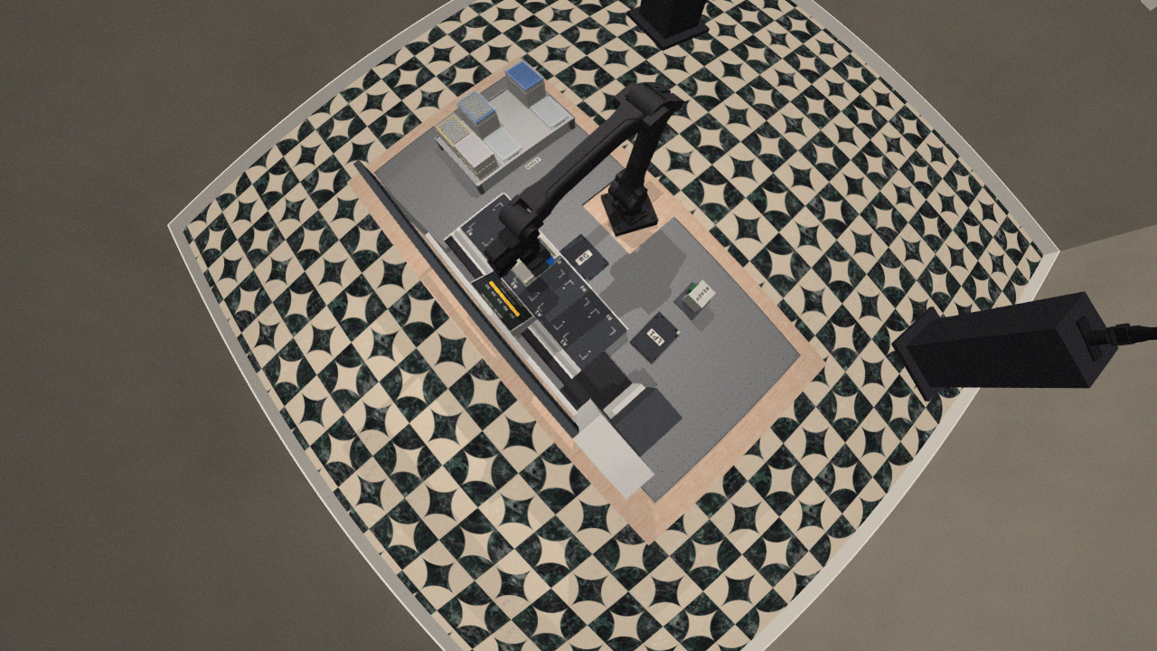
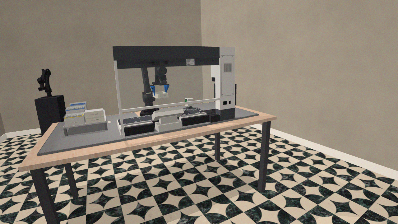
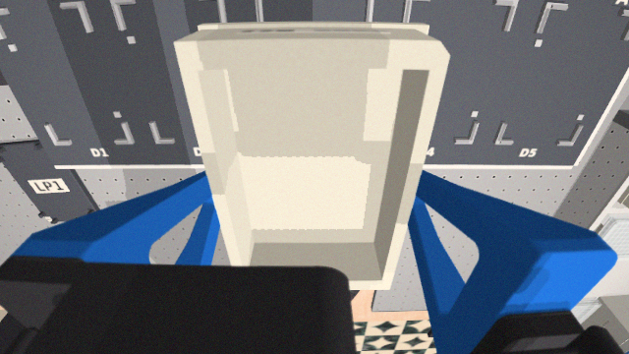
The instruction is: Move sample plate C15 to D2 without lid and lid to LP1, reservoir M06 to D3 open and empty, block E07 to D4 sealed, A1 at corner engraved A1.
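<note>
My gripper (image 3: 314, 177) (image 2: 159, 89) is shut on the one-well reservoir M06 (image 3: 305, 147) (image 2: 161, 95), a cream open trough with an empty well, gripped across its long sides. It hangs level well above the dark deck (image 3: 491, 74) (image 1: 578, 311), over the middle positions between the D1 label (image 3: 98, 152) and the D5 label (image 3: 527, 152). The reservoir hides the D2 to D4 labels in the wrist view. The deck brackets that show are empty. Lid park LP1 (image 3: 48, 185) (image 1: 652, 341) is empty.
The SHELF (image 1: 517, 113) (image 2: 86, 128) at the table's end holds tip racks, blocks and plates. The handler's top beam (image 2: 167, 55) runs along the deck's far side, with its tower (image 2: 226, 80) at one end. The regrip nest RG (image 1: 586, 261) and READY key (image 1: 697, 295) (image 2: 188, 99) stand near the base.
</note>
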{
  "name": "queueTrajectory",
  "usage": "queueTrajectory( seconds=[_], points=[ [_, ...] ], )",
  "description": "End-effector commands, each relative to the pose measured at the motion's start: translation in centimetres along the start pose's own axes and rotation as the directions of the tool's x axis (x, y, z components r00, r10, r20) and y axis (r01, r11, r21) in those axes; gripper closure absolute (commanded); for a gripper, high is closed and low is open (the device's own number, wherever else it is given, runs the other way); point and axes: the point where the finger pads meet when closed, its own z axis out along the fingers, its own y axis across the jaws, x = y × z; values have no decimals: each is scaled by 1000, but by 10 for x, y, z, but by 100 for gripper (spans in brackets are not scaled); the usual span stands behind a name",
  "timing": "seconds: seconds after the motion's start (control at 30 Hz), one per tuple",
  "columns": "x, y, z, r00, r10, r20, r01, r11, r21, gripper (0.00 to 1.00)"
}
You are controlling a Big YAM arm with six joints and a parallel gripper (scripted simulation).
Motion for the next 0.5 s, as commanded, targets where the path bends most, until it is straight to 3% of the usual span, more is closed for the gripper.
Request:
queueTrajectory(
  seconds=[0.0, 0.47],
  points=[
    [-15, -7, -12, 999, 7, 38, -7, 1000, 1, 100],
    [-19, -7, -16, 999, 8, 49, -8, 1000, 1, 100]
  ],
)
